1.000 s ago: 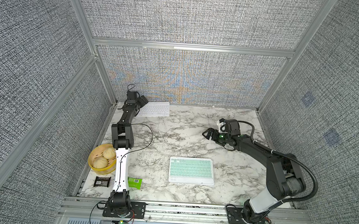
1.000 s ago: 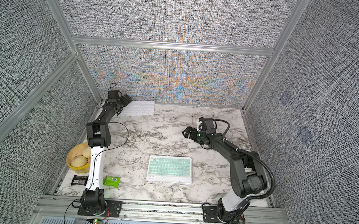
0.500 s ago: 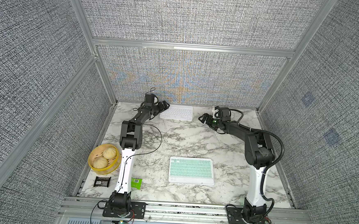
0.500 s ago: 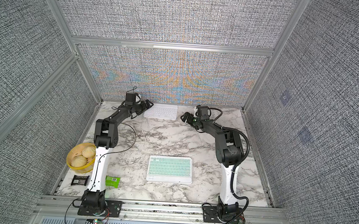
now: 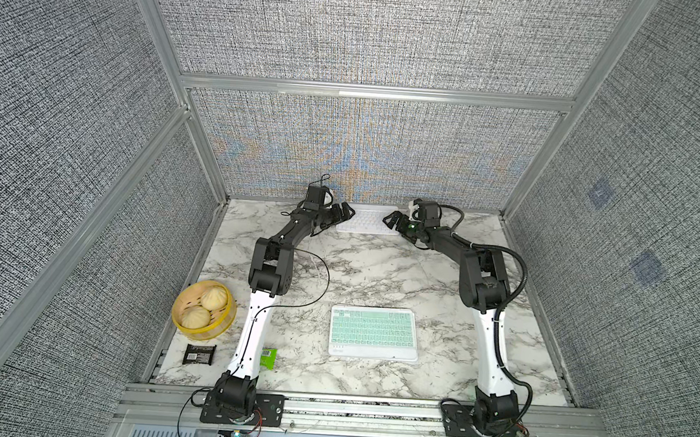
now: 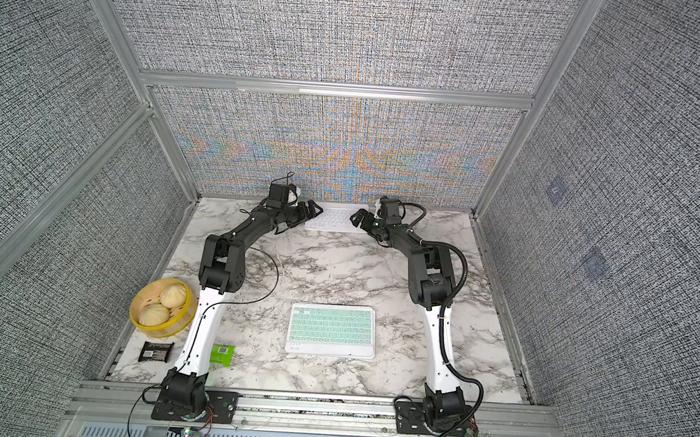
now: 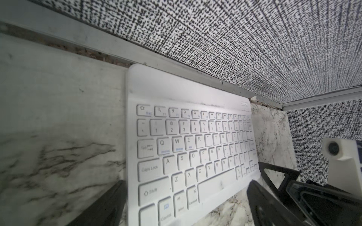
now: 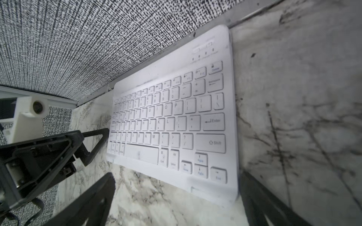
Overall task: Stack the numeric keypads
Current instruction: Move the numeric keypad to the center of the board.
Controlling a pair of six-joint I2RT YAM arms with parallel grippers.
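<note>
Change: since a second ago, the white keypad [image 5: 367,221] has been shifted along the back wall [image 5: 360,153] from the left corner to the middle, and both arms have been swung in after it.
Left arm: bent at the elbow and stretched low towards the back wall; the left gripper [image 5: 345,213] is set at the white keypad's left short end.
Left gripper state: fingers [image 7: 105,203] are held wide apart, with the keypad's end seen between them; nothing is clamped.
Right arm: reached towards the back wall in mirrored pose; the right gripper [image 5: 390,220] is set at the right short end.
Right gripper state: fingers [image 8: 92,199] are spread wide; contact cannot be told.
White keypad: laid flat, long edge against the back wall.
Mint keypad [image 5: 374,332]: laid flat, well apart from the back wall, untouched.
</note>
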